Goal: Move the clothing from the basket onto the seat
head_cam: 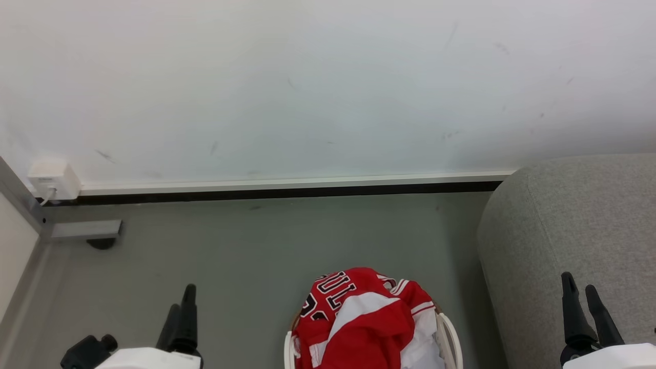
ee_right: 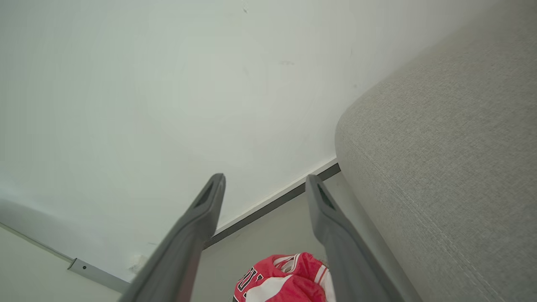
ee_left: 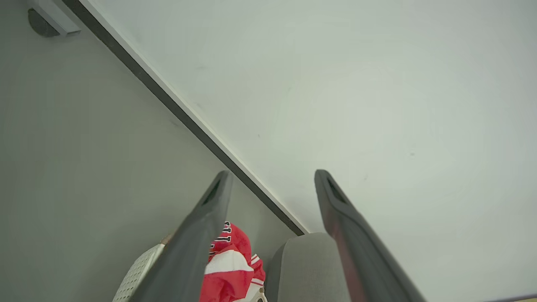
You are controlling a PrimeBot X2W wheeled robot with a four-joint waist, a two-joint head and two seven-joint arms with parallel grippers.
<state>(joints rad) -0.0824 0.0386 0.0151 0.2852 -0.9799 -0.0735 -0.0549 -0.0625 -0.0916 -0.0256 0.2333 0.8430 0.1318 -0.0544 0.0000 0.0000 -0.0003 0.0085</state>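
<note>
Low in the frame's corners, the left gripper and the right gripper pointed upward, each with its two dark fingers parted and holding nothing. Between them, at bottom centre, the red clothing with white trim and black-and-white lettering lay heaped in the basket on the grey floor. At the right, the grey seat stood just beside the basket, against the white wall.
</note>
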